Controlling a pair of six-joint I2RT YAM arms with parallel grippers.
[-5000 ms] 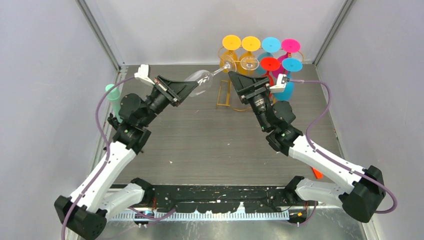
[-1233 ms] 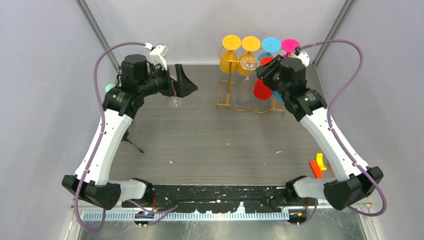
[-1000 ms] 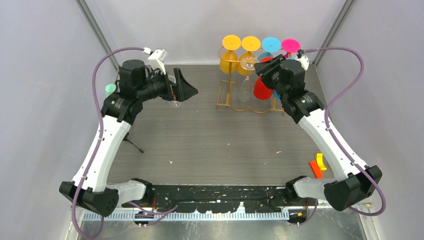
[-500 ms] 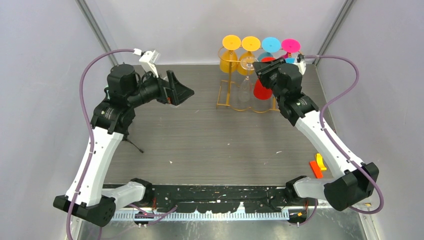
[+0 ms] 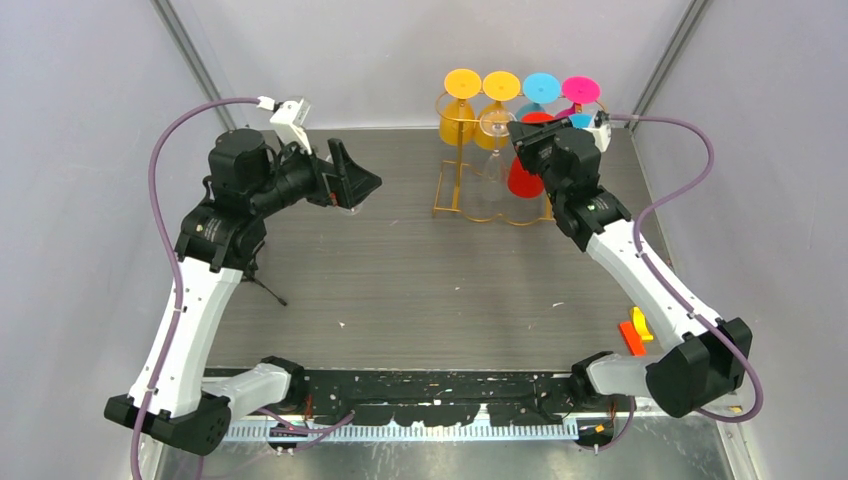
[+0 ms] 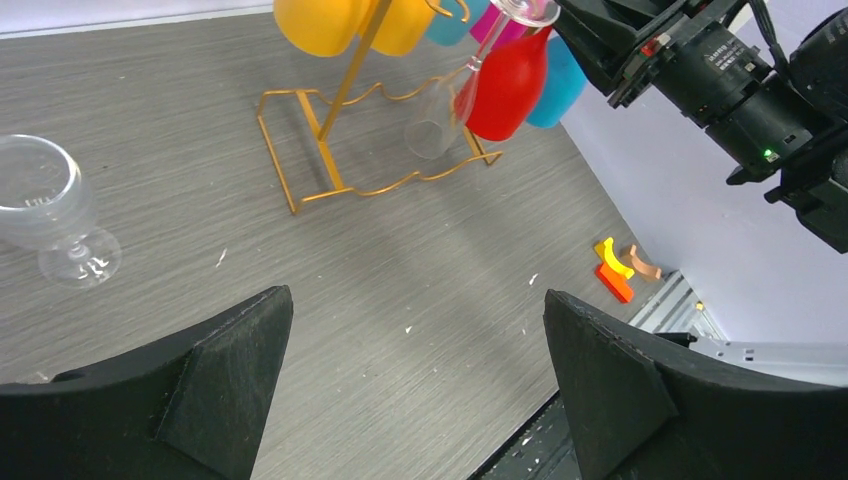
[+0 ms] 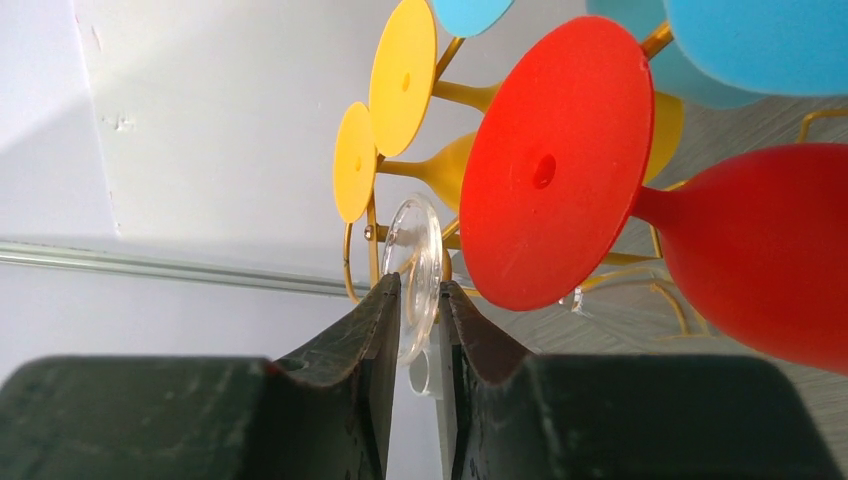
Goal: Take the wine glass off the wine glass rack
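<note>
The right gripper (image 7: 418, 290) reaches up at the rack (image 6: 345, 95). Its fingers are nearly together, with the clear foot of the hanging wine glass (image 7: 415, 255) between them — whether they pinch it or only flank it, I cannot tell. A red glass (image 7: 555, 165) hangs just to its right. The left gripper (image 6: 416, 300) is spread wide and empty — a second clear glass (image 6: 50, 215) stands on the table (image 6: 400, 260) off to its left.

Top view: high above near edge, down over whole table (image 5: 420, 280). Left wrist: mid-range, toward far-right corner. Right wrist: close-up. All share wine glass rack (image 6: 348, 88).
</note>
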